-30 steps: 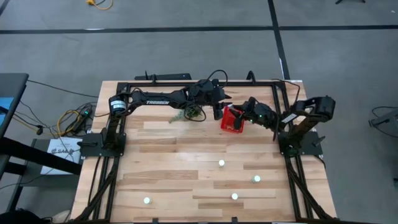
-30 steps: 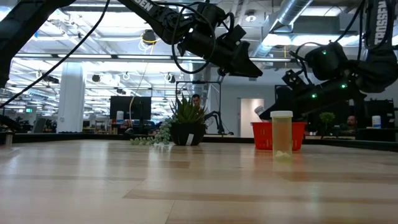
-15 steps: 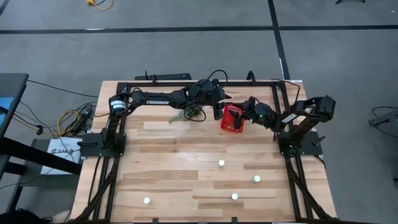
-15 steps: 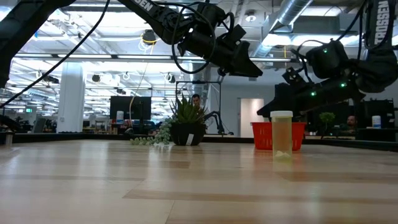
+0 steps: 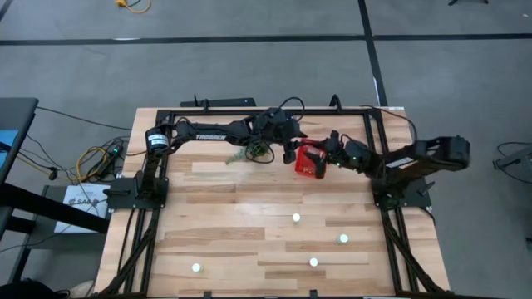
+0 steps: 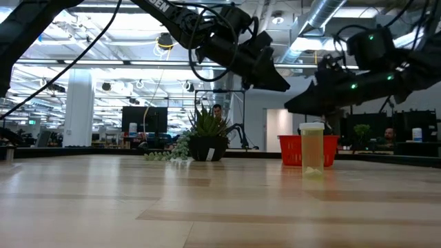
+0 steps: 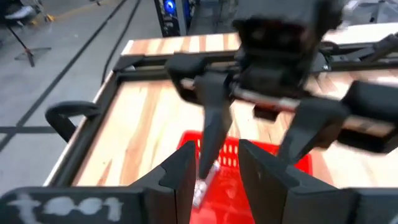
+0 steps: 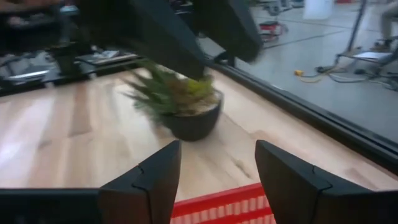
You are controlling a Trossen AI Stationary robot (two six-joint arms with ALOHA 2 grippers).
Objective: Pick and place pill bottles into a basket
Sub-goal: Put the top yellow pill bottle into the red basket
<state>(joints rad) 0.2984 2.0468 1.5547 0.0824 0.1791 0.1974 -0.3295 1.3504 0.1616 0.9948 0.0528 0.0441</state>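
Since the earlier frames, your right arm has stretched out flatter from its base, lifting the right hand higher above the red basket; the left arm and the basket sit about where they were.

Both hands now crowd the same spot. The left hand hangs at the basket's left side, its fingers spread and nothing visibly between them. The right hand's fingers are likewise spread and empty, with the basket rim just below them and the potted plant beyond. In the left wrist view, a pale object lies inside the basket; I judge it a bottle, though I cannot confirm it.

Four bottles stand on the surface, well apart from the basket: one near the middle, one to its right, one nearer the front and one at front left. The low view shows one bottle upright in the foreground.

Risks, as I judge them:
- The two hands are very near each other above the basket. Moving either sideways without lifting first could bring fingers into contact.
- The basket is light and sits near the far rail. A finger dragging its rim could tip or shove it.
- The plant stands just beside the left arm; a low sweep could knock it.
- The bottles are narrow and upright; an off-centre approach would topple and roll them.
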